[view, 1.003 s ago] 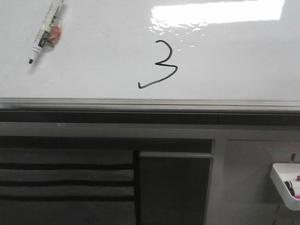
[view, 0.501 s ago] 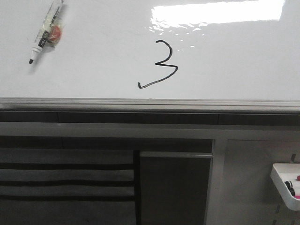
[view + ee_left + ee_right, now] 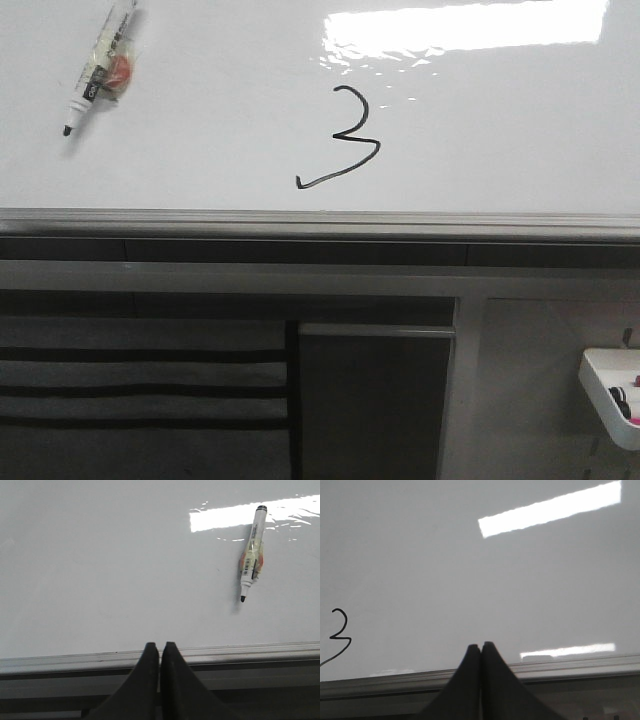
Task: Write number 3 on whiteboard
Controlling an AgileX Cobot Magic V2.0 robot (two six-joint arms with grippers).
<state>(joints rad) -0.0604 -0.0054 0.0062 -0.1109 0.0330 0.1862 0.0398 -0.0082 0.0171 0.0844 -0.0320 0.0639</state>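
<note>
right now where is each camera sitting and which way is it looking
Front view: looks forward over the whiteboard with the number 3 and the marker; no robot body shows.
Left wrist view: on the left arm, facing the marker; left claw shut at the frame.
Right wrist view: on the right arm, facing the 3; right claw shut.
All three share the board.

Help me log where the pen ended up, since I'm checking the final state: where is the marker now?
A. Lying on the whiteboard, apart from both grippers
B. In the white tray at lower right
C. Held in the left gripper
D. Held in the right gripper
A: the marker lies uncapped on the whiteboard, left of the number 3; the left gripper and right gripper are both shut on nothing.
</note>
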